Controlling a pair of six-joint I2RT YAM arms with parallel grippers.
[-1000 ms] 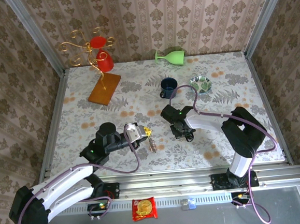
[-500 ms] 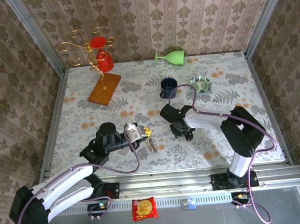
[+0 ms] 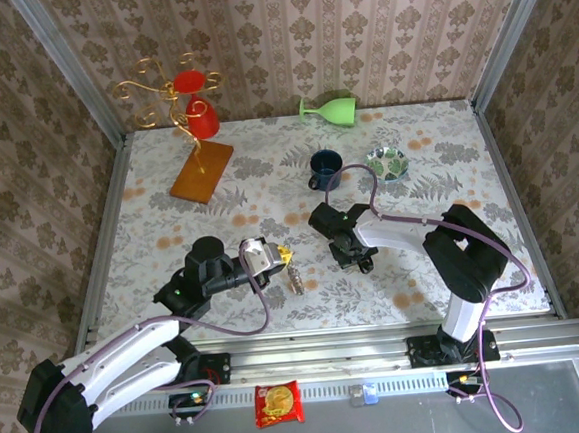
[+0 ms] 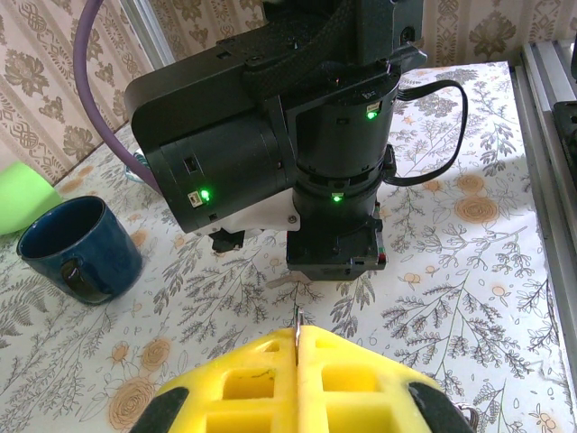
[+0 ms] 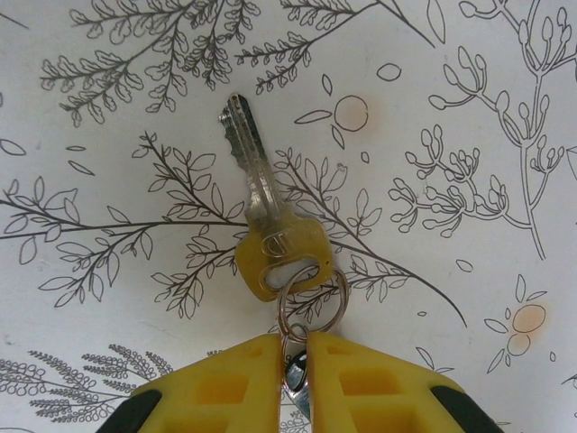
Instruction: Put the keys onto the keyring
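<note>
A silver key with a yellow head lies flat on the flowered tablecloth, threaded on a small silver split keyring. My right gripper is part open around the near edge of that keyring, with a small metal piece between its yellow fingers. It sits at the table's middle. My left gripper is shut on a thin silver key seen edge-on, pointing at the right arm's wrist. From above, the left gripper is just left of the right one, with a small silvery bunch hanging beneath it.
The right arm's black wrist housing looms close ahead of the left gripper. Behind stand a blue mug, a tipped green cup and a small bowl. A gold wire stand with an upside-down red goblet is back left.
The right wrist has shifted very slightly to the left. The left arm has stayed where it was.
</note>
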